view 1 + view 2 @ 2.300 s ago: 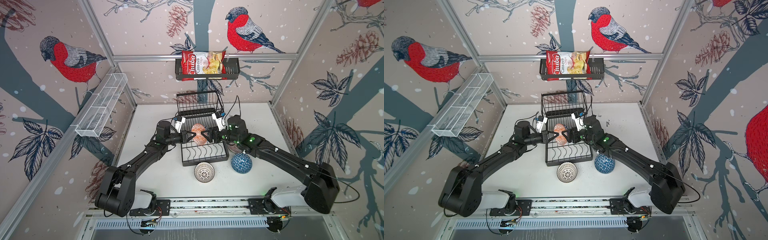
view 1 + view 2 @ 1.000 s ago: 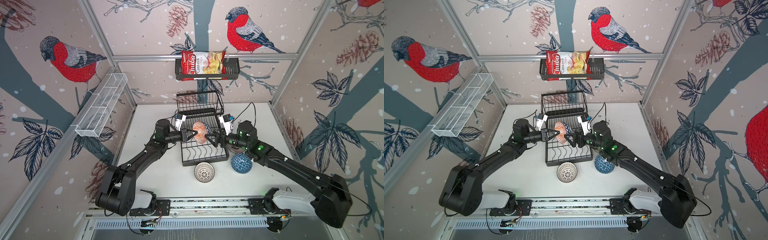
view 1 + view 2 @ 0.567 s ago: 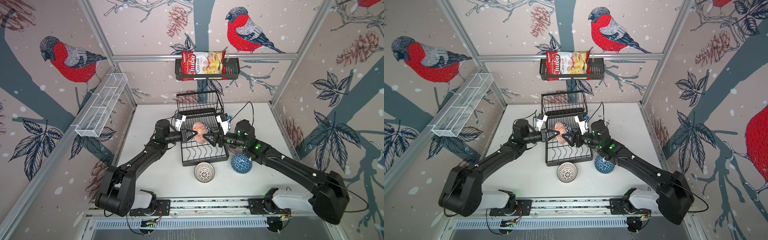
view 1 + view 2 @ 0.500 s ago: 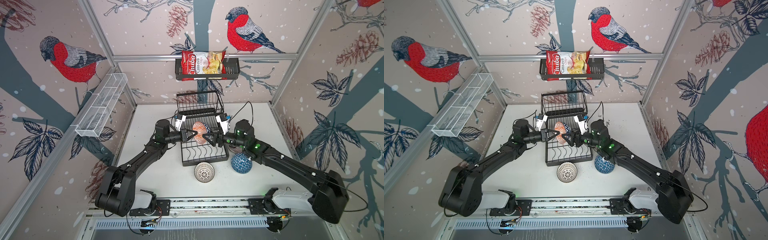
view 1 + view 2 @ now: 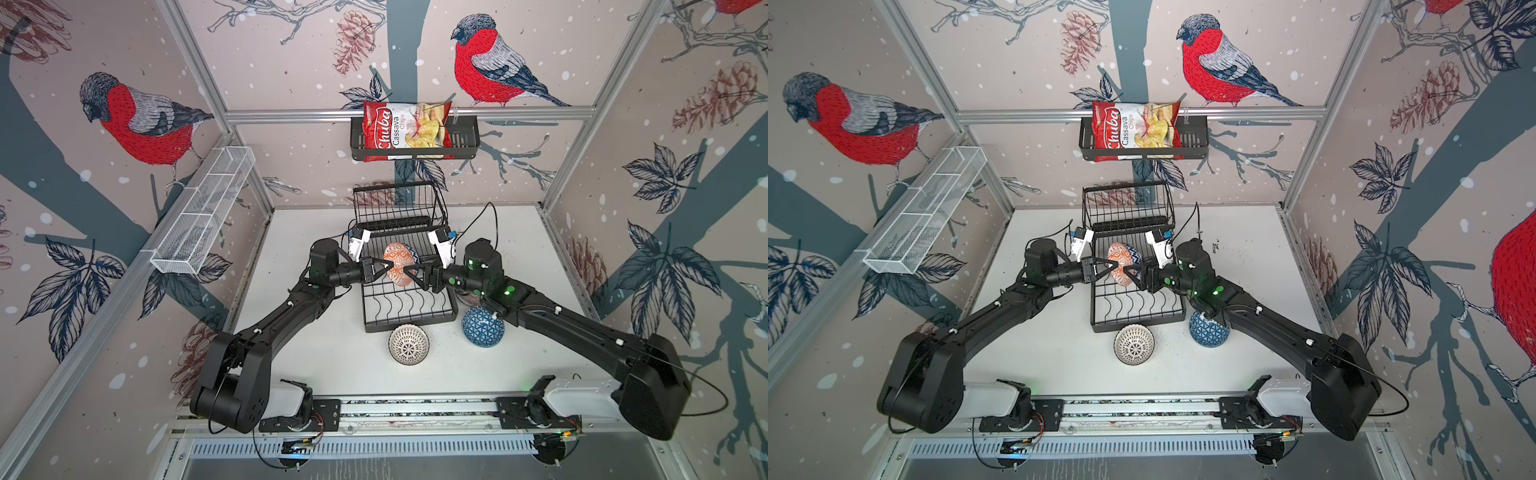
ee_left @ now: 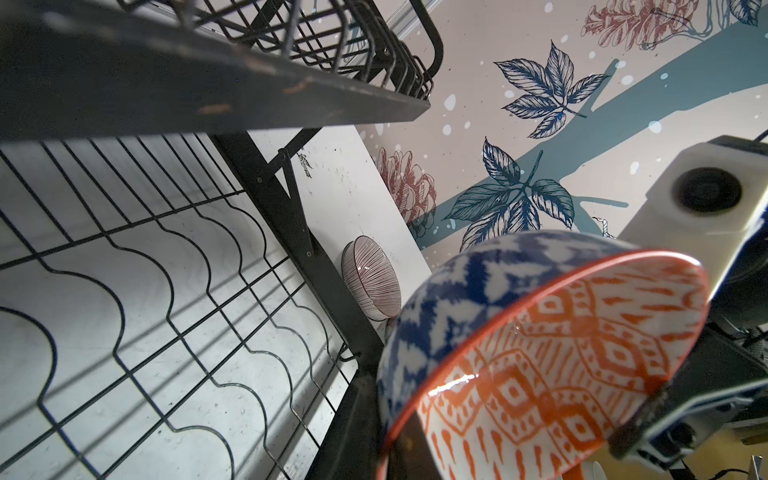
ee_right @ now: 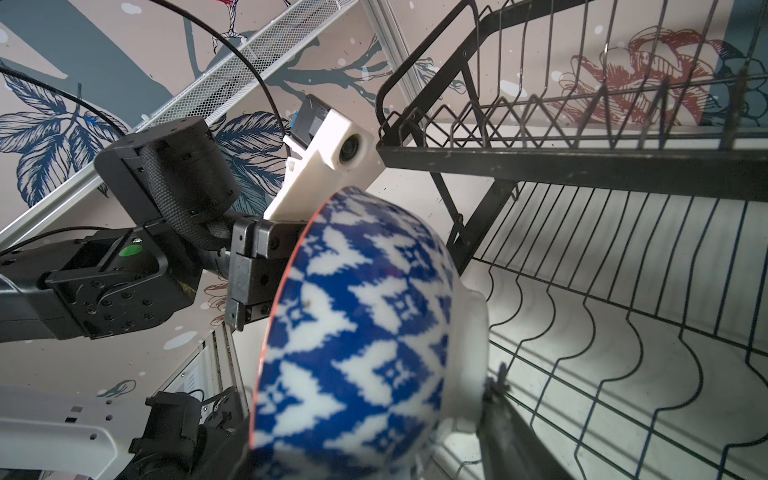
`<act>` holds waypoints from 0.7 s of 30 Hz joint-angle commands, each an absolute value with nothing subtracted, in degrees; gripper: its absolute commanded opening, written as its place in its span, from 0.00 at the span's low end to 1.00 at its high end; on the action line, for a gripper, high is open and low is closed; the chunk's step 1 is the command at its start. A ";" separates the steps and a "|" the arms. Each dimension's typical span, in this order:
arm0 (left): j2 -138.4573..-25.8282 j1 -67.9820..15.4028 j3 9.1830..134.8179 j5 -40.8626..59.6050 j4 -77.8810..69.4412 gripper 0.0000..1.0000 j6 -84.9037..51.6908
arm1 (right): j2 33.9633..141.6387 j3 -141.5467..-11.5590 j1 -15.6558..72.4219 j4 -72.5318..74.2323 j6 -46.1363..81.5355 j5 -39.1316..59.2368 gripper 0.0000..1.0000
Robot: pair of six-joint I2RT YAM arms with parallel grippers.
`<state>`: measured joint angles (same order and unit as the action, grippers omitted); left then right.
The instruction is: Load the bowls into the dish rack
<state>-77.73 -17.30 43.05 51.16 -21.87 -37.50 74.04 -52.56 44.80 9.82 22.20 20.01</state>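
One bowl (image 5: pixel 397 261) hangs over the dish rack (image 5: pixel 409 309). The left gripper (image 5: pixel 380 267) pinches its rim. The right gripper (image 5: pixel 411 276) grips the bowl too.

Orange bowl (image 6: pixel 561 374) cropped; striped bowl (image 5: pixel 470 297) largely under right arm (image 5: pixel 561 322).

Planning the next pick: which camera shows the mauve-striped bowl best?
The left wrist view: the mauve-striped bowl sits unobstructed beside the dish rack. A top view shows only a sliver under the right arm; the right wrist view shows none.
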 commanded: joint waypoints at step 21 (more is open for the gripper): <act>-78.22 -17.32 43.69 53.24 -23.49 0.53 -36.14 | 76.05 -54.57 47.20 6.80 19.43 7.85 0.43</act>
